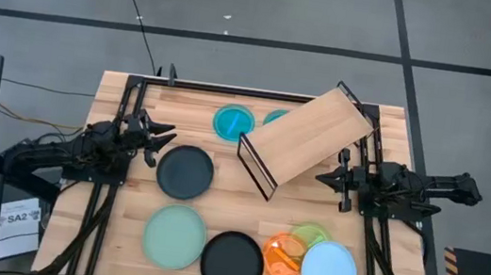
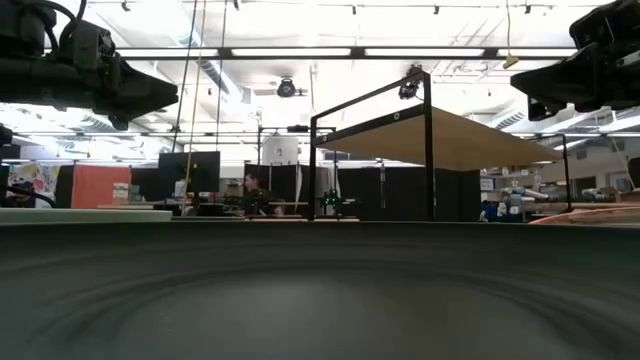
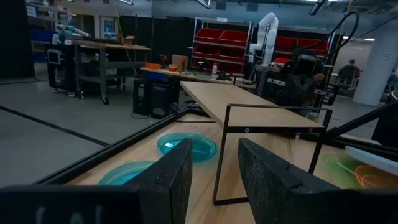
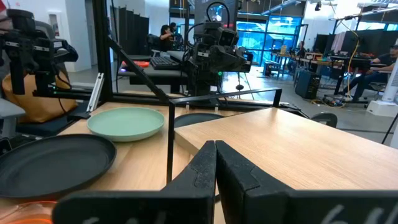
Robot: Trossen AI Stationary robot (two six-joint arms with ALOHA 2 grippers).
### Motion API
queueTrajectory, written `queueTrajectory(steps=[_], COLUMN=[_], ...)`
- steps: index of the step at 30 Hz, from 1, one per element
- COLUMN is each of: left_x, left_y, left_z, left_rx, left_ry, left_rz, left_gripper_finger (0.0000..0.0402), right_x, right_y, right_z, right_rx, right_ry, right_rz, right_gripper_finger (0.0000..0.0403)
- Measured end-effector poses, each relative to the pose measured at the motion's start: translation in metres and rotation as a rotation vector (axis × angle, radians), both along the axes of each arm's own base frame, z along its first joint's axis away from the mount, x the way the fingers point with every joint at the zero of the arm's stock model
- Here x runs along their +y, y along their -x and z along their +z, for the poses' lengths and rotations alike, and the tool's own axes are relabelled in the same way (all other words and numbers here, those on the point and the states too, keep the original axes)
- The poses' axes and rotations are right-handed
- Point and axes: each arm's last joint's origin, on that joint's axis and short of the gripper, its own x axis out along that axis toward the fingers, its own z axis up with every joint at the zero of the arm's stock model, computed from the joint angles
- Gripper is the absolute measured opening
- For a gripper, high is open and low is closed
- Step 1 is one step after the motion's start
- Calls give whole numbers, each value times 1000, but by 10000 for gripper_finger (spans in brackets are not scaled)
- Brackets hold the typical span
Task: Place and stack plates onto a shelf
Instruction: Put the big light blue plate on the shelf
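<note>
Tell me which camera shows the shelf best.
The high view: the whole shelf shows there, set askew mid-table, its board bare. The low view shows only its underside and black frame. The left wrist view shows one end and the board's length; the right wrist view shows part of the board and a frame rail.

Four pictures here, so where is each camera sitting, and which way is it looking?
High view: above the table, straight down; shows both arms, the shelf and the plates.
Low view: at tabletop height, looking level into the room; a dark plate fills the foreground, arms hang in the top corners.
Left wrist view: on the left arm, looking past its open fingers at the shelf and two teal plates.
Right wrist view: on the right arm, past its shut fingers across the shelf top toward the left arm.
All four share the shelf.
</note>
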Motion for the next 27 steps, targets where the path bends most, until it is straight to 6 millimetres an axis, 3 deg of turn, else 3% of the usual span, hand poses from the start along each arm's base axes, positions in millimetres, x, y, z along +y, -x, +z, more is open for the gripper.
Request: queueTrajectory(steps=[27], left_x=[0], left_y=[0], left_z=[0], left_rx=[1], left_ry=[0], left_rz=[0], left_gripper_finger=[137], right_x=[0], right_y=[0], right_z=[3], right_rx=[-33], right_ry=[17], right_rz=[-6], right_gripper_finger=[16])
